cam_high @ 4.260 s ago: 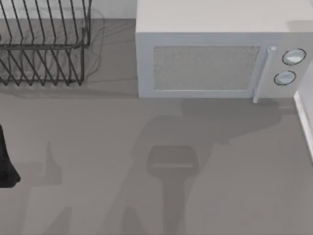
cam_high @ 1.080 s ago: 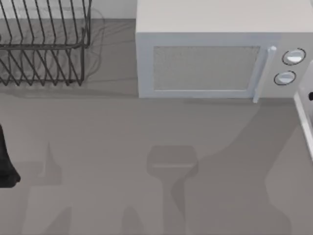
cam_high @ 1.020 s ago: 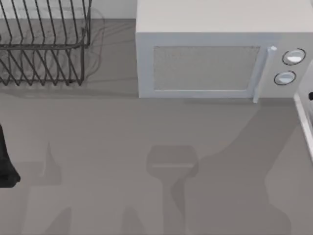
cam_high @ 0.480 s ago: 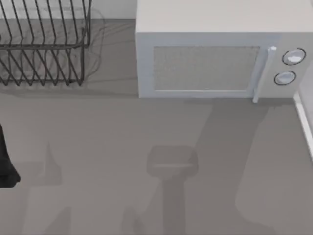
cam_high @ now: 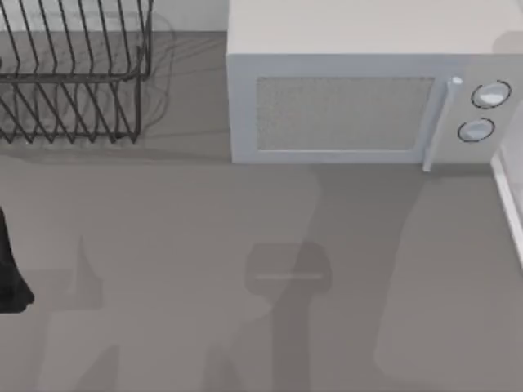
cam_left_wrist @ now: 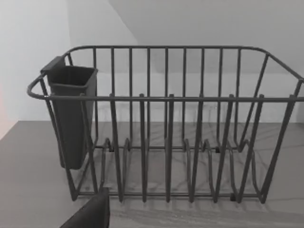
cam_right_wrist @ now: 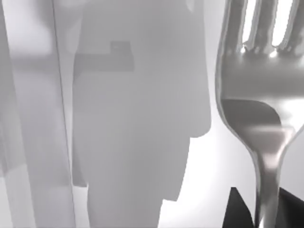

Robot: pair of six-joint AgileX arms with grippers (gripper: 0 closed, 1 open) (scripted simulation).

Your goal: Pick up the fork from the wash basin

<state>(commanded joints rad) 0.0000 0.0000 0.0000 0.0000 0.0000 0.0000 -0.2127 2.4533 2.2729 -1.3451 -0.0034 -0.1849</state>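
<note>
The fork (cam_right_wrist: 260, 99) is a shiny silver utensil seen very close in the right wrist view, tines pointing away from the wrist. Its thin handle runs down between two black fingers (cam_right_wrist: 237, 213) of my right gripper (cam_right_wrist: 264, 214), which is shut on it. Pale white surfaces lie behind the fork. In the top view the wash basin's white rim (cam_high: 508, 200) shows at the table's right edge. My left arm (cam_high: 10, 269) is parked at the table's left edge, and a dark part of the left gripper (cam_left_wrist: 90, 214) faces the rack.
A black wire dish rack (cam_high: 73, 73) with a dark cutlery cup (cam_left_wrist: 71, 114) stands at the back left. A white microwave (cam_high: 359, 90) takes up the back middle and right. The right arm's shadow falls across the grey tabletop (cam_high: 163, 245).
The small black part at the top view's right edge, by the basin rim, has gone from sight. The right arm's shadow on the table has swung leftward. The left arm stays still.
</note>
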